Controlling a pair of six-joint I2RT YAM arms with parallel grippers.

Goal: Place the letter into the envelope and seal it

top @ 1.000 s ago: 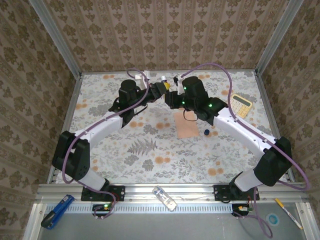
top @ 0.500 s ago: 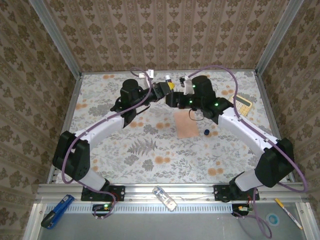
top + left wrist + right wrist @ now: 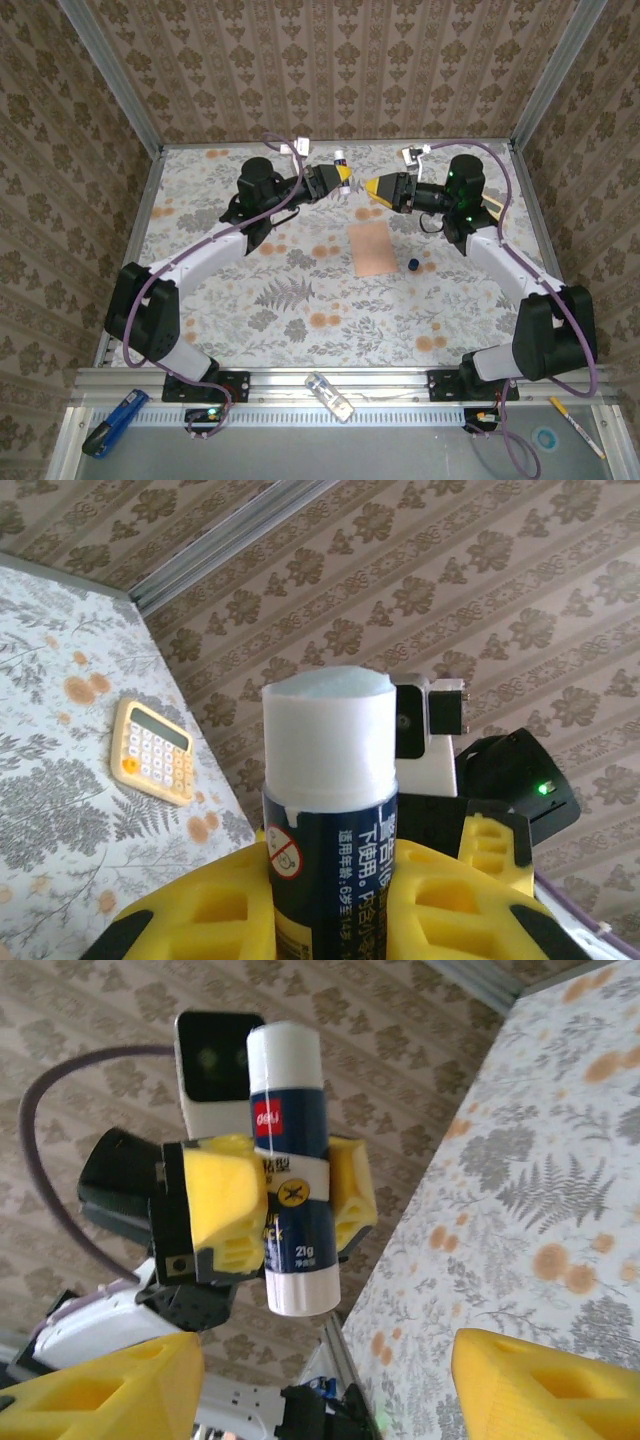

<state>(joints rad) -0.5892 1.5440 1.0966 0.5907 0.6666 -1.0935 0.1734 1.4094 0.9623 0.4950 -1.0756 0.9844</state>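
Right wrist view: the right gripper (image 3: 325,1390) stands wide, its two yellow fingers far apart at the bottom edge with nothing between them. At 12 o'clock from it the left gripper (image 3: 265,1210) is clamped on a glue stick (image 3: 290,1190). The yellow pads press the dark blue label from both sides, and a white end juts out past the fingers on either side.

In the left wrist view the stick's uncapped white end stands up at 12 o'clock from the fingers. A yellow calculator (image 3: 152,752) lies on the table at 9 o'clock from it.

From the top, both grippers hang above the far half of the floral table (image 3: 250,300). They face each other, near but apart, the left one at 9 o'clock from the right one. A flat peach sheet (image 3: 372,248) lies on the table at 6 o'clock from the right gripper. I see no flap on it, so I cannot tell whether it is the letter or the envelope. A small dark blue thing (image 3: 413,265) sits just beside the sheet at 4 o'clock. Both arms reach in from the near edge.
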